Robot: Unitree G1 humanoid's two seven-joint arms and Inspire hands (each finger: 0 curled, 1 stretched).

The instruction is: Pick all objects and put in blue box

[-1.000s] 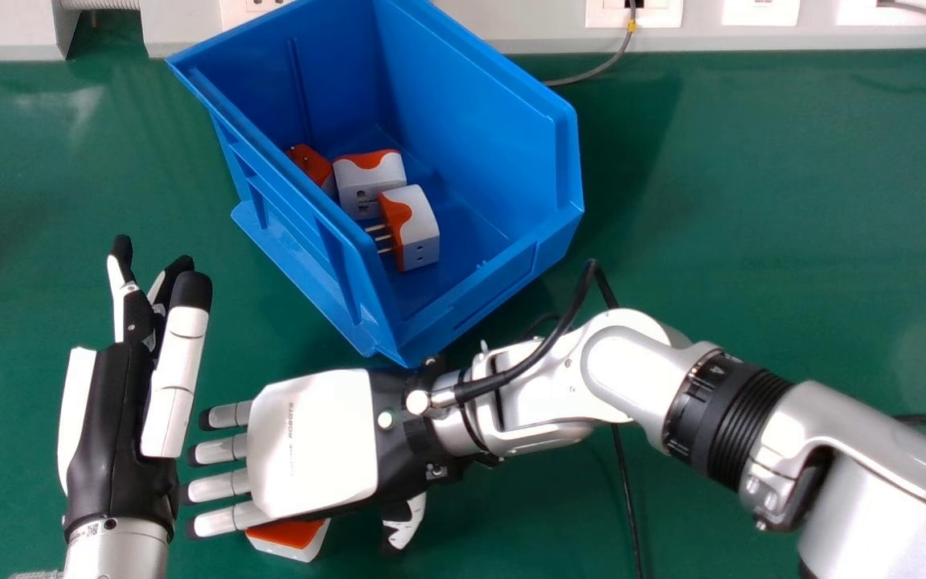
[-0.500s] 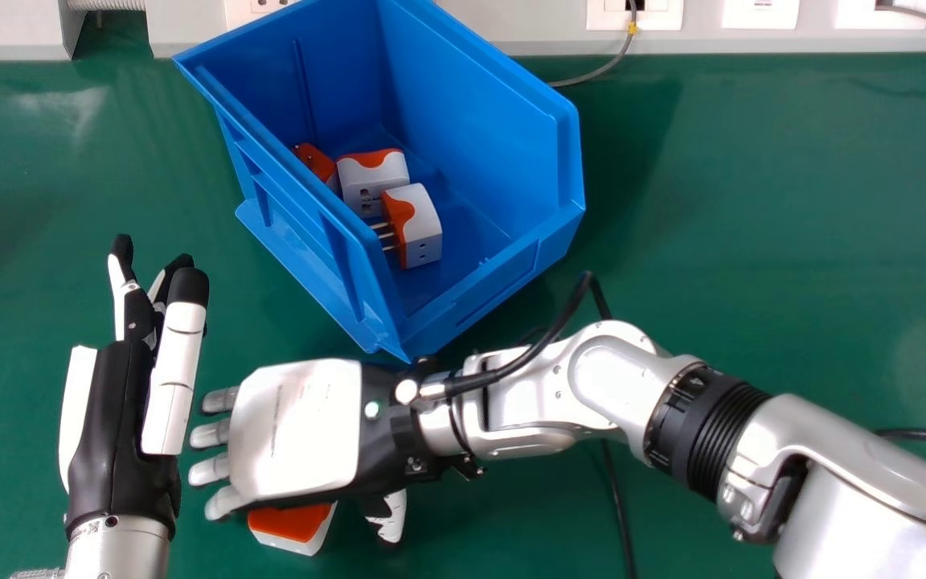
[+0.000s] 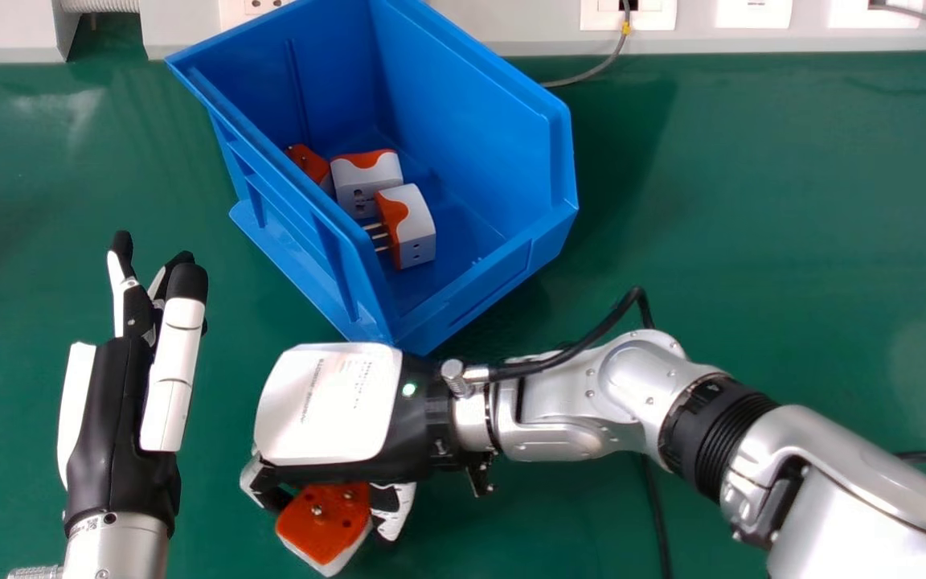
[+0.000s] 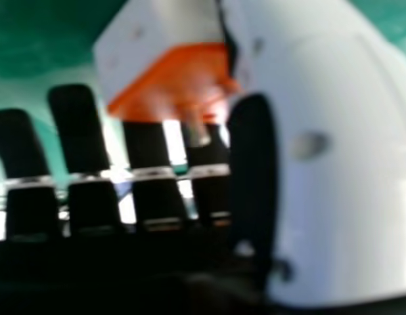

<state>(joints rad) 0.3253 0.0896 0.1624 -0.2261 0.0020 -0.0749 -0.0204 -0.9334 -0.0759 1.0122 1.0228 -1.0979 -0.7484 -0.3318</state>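
My right hand point(image 3: 330, 406) is curled round an orange and white plug adapter point(image 3: 325, 523) in front of the blue box point(image 3: 463, 310), palm down, the adapter held between fingers and thumb. In the right hand view, the adapter point(image 4: 170, 82) lies between the dark fingers of my right hand point(image 4: 78, 134) and its large white thumb, prongs showing. Inside the box lie a tilted adapter point(image 3: 415, 229), a second white one point(image 3: 366, 181) behind it and a mostly orange one point(image 3: 308, 163) by the wall. My left hand point(image 3: 113, 410) stays at the left, fingers straight, holding nothing.
A green table point(image 3: 752, 241) spreads around the box. Along its far edge runs a pale wall panel with sockets point(image 3: 628, 14) and a grey cable. A black cable point(image 3: 583, 342) loops over my right forearm.
My right hand has curled its fingers round the adapter and turned it, so its prongs now show. The wrist has shifted slightly right. My left hand has stayed still.
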